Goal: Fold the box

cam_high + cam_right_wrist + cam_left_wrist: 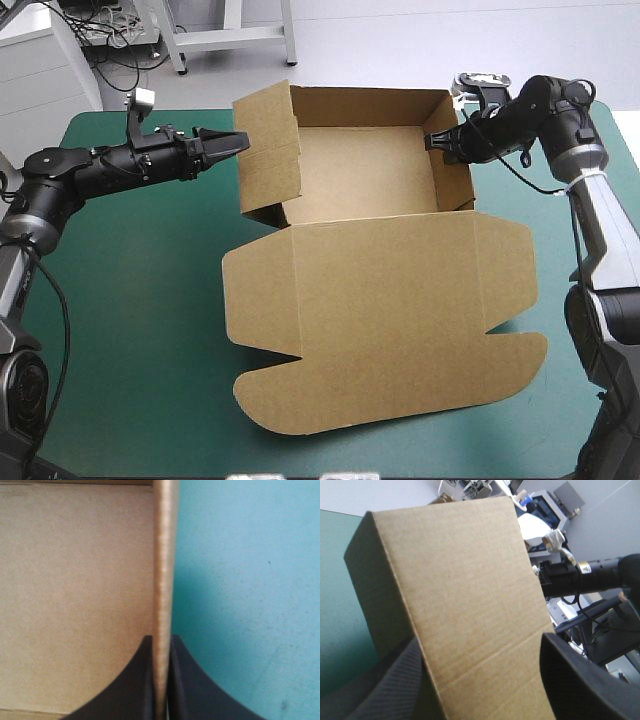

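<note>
The brown box [370,300] lies on the table as an open tray at the back, with its lid flat toward the front. Its left wall panel [268,150] stands up and leans outward. My left gripper [228,143] is at that panel's outer face. In the left wrist view the left gripper [480,637] is open, and the panel [460,590] rises between its spread fingers. My right gripper [440,140] is shut on the top edge of the tray's right wall [452,165]. The right wrist view shows that right gripper [161,637] pinching the wall's edge [164,555], with one finger inside the tray.
Teal-green cover [130,300] shows left of the lid and in a strip right of the tray [250,580]. The lid's two rounded front flaps [300,400] reach close to the table's front edge.
</note>
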